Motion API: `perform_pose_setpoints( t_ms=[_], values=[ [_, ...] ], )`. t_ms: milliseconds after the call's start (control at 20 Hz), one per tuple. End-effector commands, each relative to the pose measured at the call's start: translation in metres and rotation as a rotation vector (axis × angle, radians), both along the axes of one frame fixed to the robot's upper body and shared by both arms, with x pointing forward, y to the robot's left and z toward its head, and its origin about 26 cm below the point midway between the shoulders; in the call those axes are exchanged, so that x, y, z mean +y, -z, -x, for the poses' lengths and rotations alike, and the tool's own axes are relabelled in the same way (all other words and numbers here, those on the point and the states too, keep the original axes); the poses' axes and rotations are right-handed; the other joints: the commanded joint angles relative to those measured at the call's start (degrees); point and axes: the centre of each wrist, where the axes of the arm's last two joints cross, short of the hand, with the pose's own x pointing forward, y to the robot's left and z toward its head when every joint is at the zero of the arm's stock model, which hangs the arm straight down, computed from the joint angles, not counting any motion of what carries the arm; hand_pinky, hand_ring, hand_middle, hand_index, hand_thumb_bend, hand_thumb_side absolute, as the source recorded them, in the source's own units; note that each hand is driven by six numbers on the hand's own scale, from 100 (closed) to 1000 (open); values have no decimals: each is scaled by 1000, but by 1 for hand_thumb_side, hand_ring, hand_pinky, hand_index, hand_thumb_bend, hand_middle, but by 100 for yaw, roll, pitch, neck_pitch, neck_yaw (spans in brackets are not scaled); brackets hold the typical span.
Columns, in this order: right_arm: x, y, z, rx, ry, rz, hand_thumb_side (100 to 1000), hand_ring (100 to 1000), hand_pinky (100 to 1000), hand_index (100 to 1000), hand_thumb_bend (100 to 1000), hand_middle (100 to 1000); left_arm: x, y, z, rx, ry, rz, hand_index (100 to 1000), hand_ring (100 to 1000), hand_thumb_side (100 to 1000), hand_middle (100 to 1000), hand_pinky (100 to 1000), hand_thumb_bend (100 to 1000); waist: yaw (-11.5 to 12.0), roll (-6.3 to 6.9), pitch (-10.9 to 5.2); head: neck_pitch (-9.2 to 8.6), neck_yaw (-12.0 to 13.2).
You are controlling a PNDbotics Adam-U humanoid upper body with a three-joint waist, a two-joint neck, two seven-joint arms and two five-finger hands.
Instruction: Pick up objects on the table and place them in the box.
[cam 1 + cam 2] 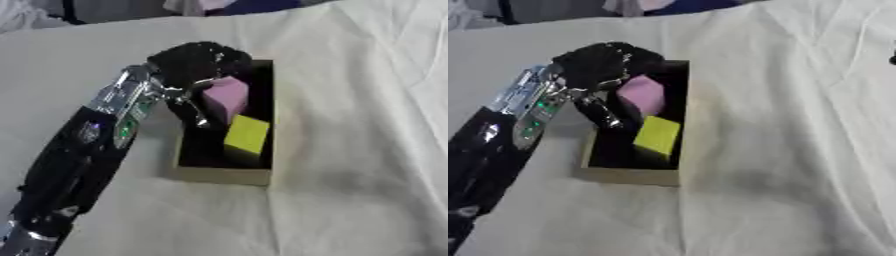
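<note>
A tan box [223, 175] with a black inside stands in the middle of the white cloth. A yellow block [248, 134] lies tilted in its near half. In the box's far half a pink block [226, 95] sits tilted under my left hand [197, 62], whose fingers curl over the block's top while the thumb [188, 107] reaches down along its left side. My left arm [83, 150] comes in from the lower left. A bit of my right hand shows at the right edge of the right eye view.
A creased white cloth [359, 150] covers the table all around the box. Dark and pale things [219, 6] lie along the far edge beyond the cloth.
</note>
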Motion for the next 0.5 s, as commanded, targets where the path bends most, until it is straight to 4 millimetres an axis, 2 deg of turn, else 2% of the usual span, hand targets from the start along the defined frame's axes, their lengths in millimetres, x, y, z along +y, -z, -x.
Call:
perform_pose_setpoints(
  t_ms=[50,150,300,350,400,450,500],
  values=[
    [-2,-6,1,-19,-2,19,766,808,812,812,100,562,4,-17,3,-48,3,16,991,953,316,941,892,696,19,-49,-116,63,-16],
    [-2,-6,1,-20,-2,19,765,809,812,812,100,562,4,-21,5,-57,8,38,993,953,329,942,889,684,32,-60,-118,74,-19],
    [-2,-5,1,-21,-1,19,763,809,812,812,100,564,6,-30,9,-76,24,96,982,940,304,925,867,561,54,-84,-124,71,-38],
    [-2,-5,1,-22,0,18,763,809,812,812,100,564,7,-32,11,-83,29,118,982,940,304,925,867,561,59,-90,-125,67,-44],
    [-2,-5,2,-24,0,17,761,809,812,812,100,564,8,-36,13,-90,33,146,973,927,328,912,846,436,67,-101,-129,63,-55],
    [-3,-5,2,-27,2,16,760,809,812,812,100,565,10,-40,16,-102,37,183,970,922,354,906,837,390,74,-110,-132,60,-66],
    [-3,-6,2,-30,4,14,757,808,812,812,100,566,12,-42,19,-112,40,224,961,901,420,887,799,247,83,-120,-135,59,-87]
  ],
)
